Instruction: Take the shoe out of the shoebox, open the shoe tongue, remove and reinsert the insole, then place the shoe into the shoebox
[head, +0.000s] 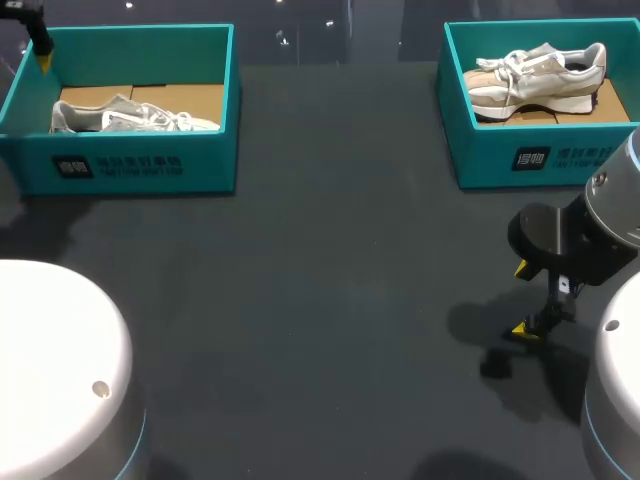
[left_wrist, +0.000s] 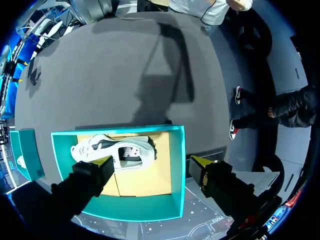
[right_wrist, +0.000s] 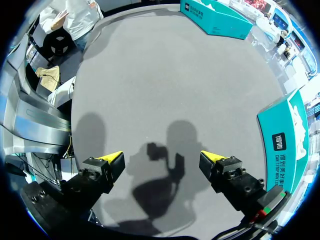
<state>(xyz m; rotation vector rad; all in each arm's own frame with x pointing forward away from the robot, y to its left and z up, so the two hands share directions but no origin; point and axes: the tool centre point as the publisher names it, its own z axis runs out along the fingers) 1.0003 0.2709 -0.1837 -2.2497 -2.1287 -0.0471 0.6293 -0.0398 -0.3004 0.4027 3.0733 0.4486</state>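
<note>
Left pincer (left_wrist: 150, 164) is open, hanging over the left shoebox (left_wrist: 177, 165) where the shoe (left_wrist: 117, 152) lies, likely lining up a grab. Right pincer (right_wrist: 161, 159) is open too, parked over the counter (right_wrist: 165, 75), out of the way.

Left gripper (left_wrist: 152, 162) and right gripper (right_wrist: 162, 157) both point down, jaws spread wide.

robot lab or test cell, not a home. dark matte table (head: 330, 300) serves as the work surface, with a left arm (head: 60, 380) and a right arm (head: 615, 195) mounted at it. staged props: matching teal left shoebox (head: 130, 165) and right shoebox (head: 520, 160) at the far corners, holding a grey sneaker (head: 130, 118) and a beige sneaker (head: 540, 75).
</note>
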